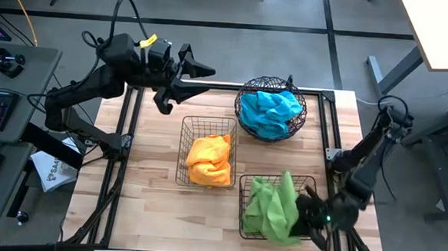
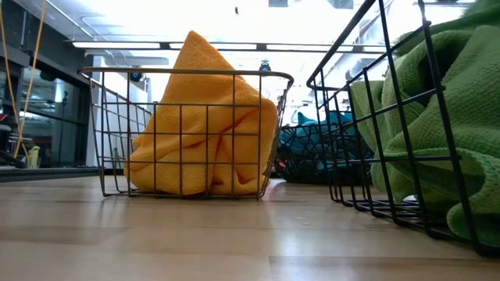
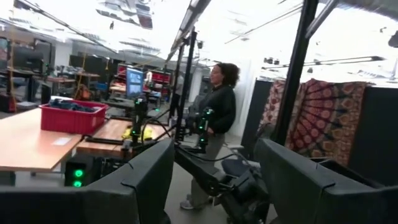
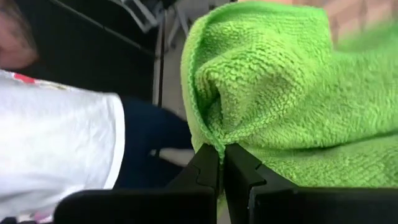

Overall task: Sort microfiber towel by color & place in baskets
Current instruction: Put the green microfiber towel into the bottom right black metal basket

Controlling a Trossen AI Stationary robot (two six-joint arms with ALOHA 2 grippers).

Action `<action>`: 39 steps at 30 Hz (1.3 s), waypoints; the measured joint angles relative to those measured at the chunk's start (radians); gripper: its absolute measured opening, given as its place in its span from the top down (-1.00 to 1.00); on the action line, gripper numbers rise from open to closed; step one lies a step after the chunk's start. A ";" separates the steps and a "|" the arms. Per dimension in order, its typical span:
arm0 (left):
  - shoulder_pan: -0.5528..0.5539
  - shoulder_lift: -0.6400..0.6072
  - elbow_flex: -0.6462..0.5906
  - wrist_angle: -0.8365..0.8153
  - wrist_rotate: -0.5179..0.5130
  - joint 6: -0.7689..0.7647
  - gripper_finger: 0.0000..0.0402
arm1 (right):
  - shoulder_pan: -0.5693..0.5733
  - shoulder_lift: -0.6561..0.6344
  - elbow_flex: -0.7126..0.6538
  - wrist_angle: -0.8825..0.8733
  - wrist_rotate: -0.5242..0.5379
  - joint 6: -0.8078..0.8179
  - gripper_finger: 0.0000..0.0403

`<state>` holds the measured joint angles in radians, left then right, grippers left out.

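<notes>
A green towel (image 1: 275, 207) is bunched in the near rectangular basket (image 1: 244, 219), and part of it spills over the basket's near right corner. My right gripper (image 1: 310, 213) is shut on it at the basket's right side. An orange towel (image 1: 209, 160) fills the middle rectangular basket (image 1: 184, 150). A blue towel (image 1: 269, 111) lies in the round basket (image 1: 245, 92). My left gripper (image 1: 203, 78) hangs open in the air over the table's far left part, away from all towels. The low view shows the orange towel (image 2: 203, 125), the green towel (image 2: 441, 109) and the blue towel (image 2: 320, 136). My right gripper (image 4: 221, 152) pinches a folded edge of the green towel (image 4: 214, 134) between its two fingertips. It comes slanting down from the table's right side. The rest of the towel lies slack in and over the basket.
The three baskets stand close together in the table's middle and right. Bare wood (image 1: 147, 206) lies left of the baskets. A metal frame runs along the table's edges. A person (image 3: 214, 112) stands in the room beyond the table, and someone's clothing (image 4: 56, 137) shows in the right wrist view.
</notes>
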<state>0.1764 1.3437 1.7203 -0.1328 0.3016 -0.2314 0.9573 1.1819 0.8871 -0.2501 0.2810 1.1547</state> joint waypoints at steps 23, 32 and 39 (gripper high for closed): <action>0.000 0.000 0.000 -0.057 0.013 -0.003 -0.11 | -0.007 -0.092 -0.047 -0.420 0.208 0.254 1.00; 0.000 -0.001 0.000 -0.096 0.013 -0.010 -0.11 | -0.077 -0.089 -0.236 -0.289 0.054 0.331 0.95; 0.009 -0.023 -0.001 -0.094 0.011 -0.010 -0.11 | -0.166 -0.089 -0.111 -0.379 -0.132 0.006 0.45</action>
<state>0.1858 1.3210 1.7191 -0.2264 0.3126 -0.2411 0.7911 1.0927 0.7756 -0.6295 0.1492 1.1604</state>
